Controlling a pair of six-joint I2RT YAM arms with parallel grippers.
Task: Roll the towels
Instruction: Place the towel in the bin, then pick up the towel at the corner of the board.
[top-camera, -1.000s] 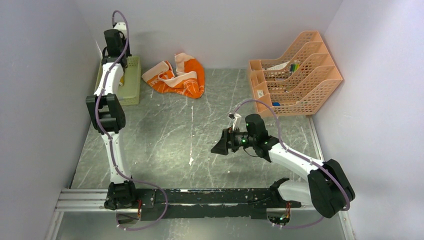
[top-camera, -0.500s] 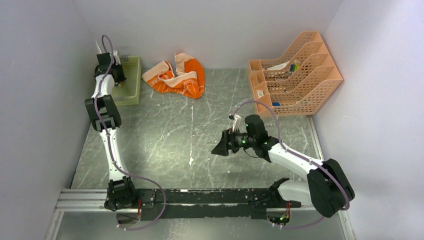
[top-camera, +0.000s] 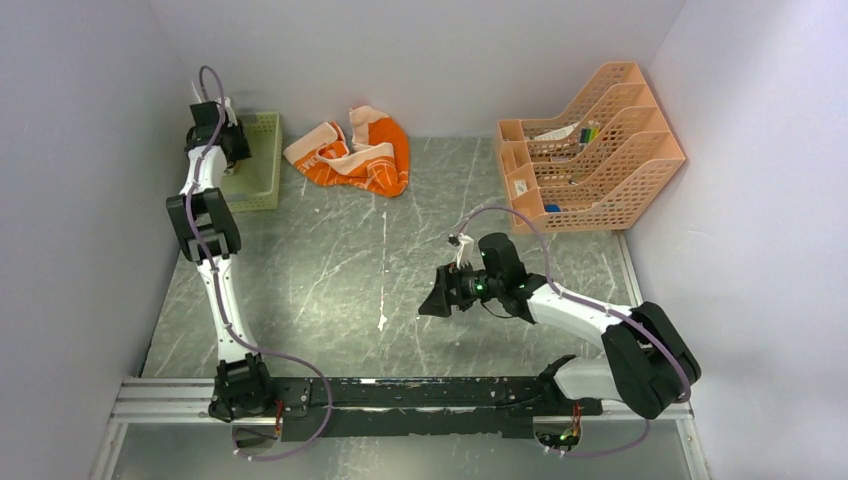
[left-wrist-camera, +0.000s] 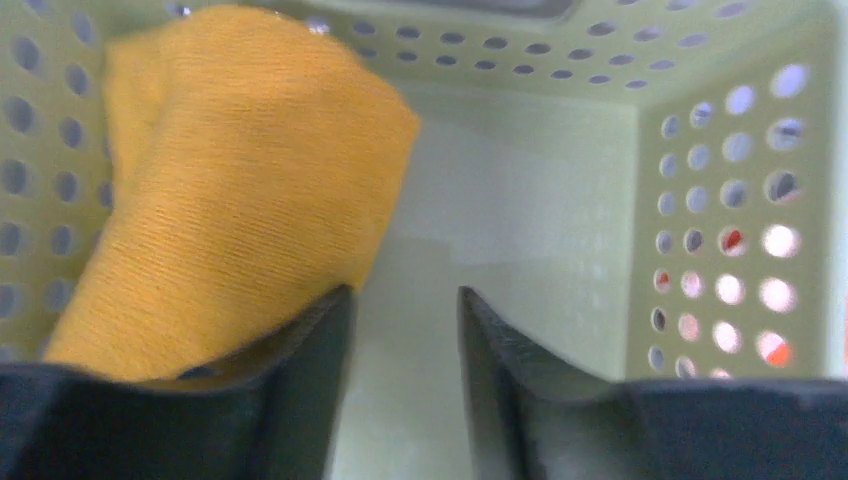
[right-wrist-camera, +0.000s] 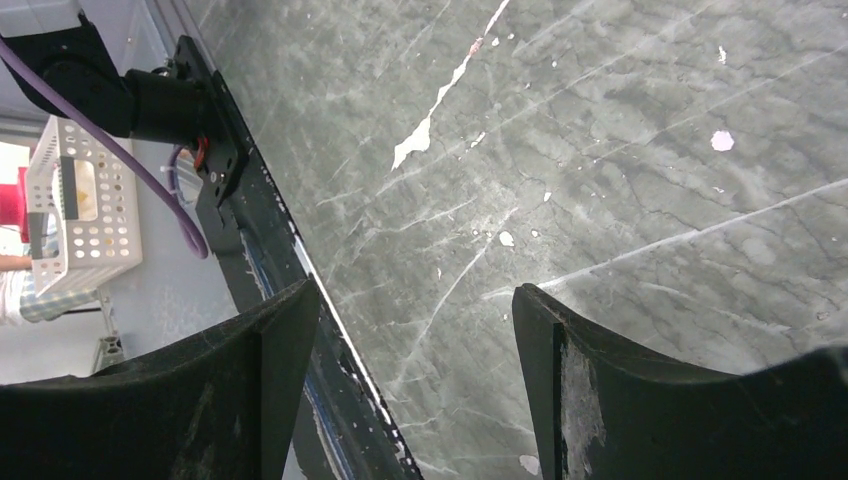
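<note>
**Top external: one towel unrolled, loose on the table, one rolled up in the basket**

Orange towel lies crumpled in the upper middle of the frame. It is on the table by the back wall, between the green basket and the peach file rack. Judgement: light, limp and bulky, so it will sag and fold on itself if lifted from one point. Best to take it by an edge or corner. The pale band at its left end looks reachable. It needs spreading flat before rolling, probably a two-arm job.

Mustard towel is inside the basket, upper left of the left wrist view, rolled up against the perforated wall. It looks like a ribbed knit: soft, light, likely not slippery. Take the lower edge nearest the finger; a plain pinch should hold.

Left gripper is inside the basket, fingers apart with a narrow gap and nothing between them. The towel sits just beside the finger on the left of the frame; contact cannot be told.

Right gripper has its fingers wide apart and is empty. It is over bare table, lower middle of the top view, well apart from both towels.

Writing: the white print on the orange towel is too small to read. No legible labels or brands anywhere.
</note>
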